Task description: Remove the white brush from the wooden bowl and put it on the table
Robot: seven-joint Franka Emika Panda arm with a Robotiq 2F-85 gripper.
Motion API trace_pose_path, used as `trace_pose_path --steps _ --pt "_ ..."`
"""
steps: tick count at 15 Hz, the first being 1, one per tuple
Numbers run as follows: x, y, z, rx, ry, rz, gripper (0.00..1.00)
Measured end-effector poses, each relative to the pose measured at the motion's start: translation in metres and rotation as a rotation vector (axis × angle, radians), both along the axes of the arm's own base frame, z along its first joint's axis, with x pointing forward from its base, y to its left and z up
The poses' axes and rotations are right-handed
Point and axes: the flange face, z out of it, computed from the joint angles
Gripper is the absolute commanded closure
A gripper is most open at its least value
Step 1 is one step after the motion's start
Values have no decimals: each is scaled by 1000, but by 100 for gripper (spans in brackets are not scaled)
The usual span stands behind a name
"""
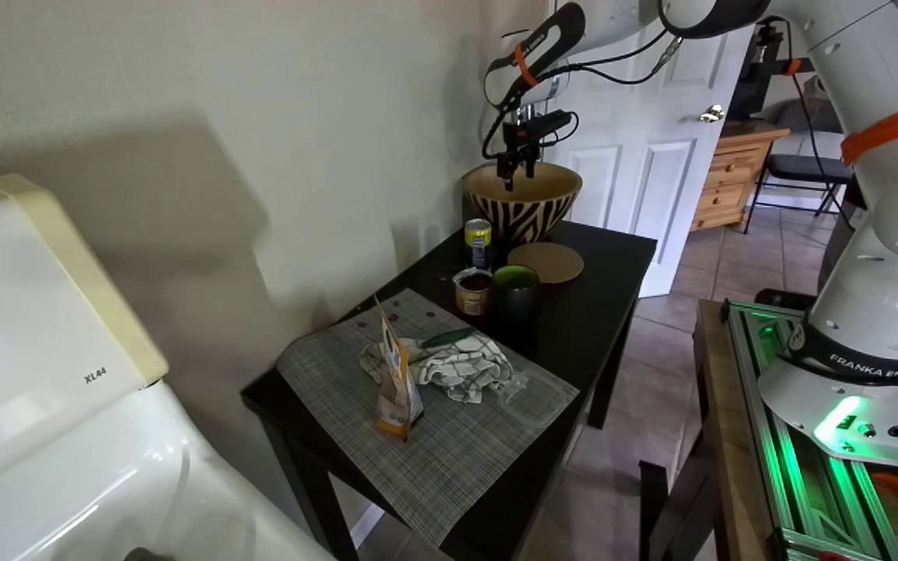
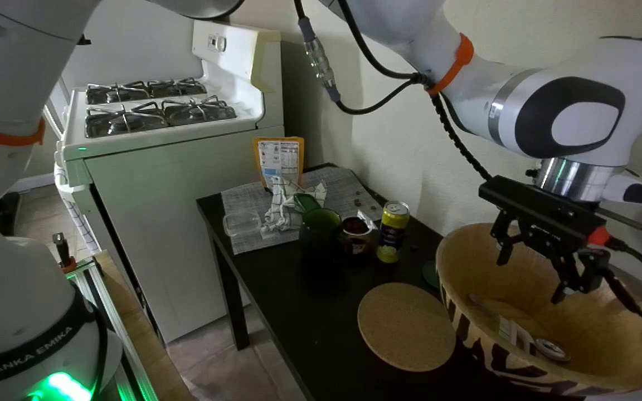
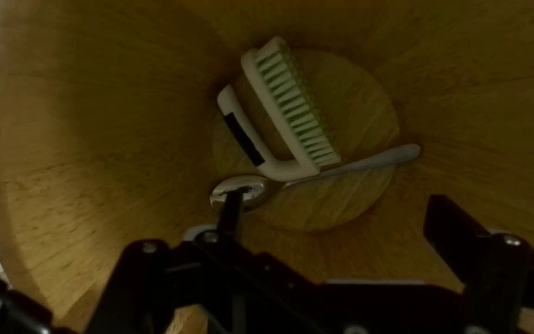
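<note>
Leftmost in an exterior view, well apart from the black two-fingered gripper [image 2: 531, 278], a grey woven placemat [image 2: 343, 189] is lying on the black rectangular table [image 2: 310, 317]. To the right, the gripper is hanging over the deep round tan wooden bowl [image 2: 605, 342], jaws standing wide apart, gripping nothing. Below it in the bowl, the white green-bristled brush [image 3: 285, 109] is lying on its side beside a silver metal spoon [image 3: 355, 165].
</note>
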Motion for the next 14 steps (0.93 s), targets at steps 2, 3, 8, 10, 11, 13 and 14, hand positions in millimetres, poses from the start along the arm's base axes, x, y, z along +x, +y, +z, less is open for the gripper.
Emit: trace_pose_path --steps 2,3,8,10,11,13,14 --pt "-4 -8 -13 -8 9 70 0" --pt "-7 -12 -19 -8 17 95 0" --pt "-21 -30 -46 13 33 155 0" --pt "-24 -29 -55 39 29 166 0" --pt "-24 -28 -58 51 28 172 0" --pt "-25 -24 -65 69 29 189 3" --pt "-25 -22 -68 76 32 199 12"
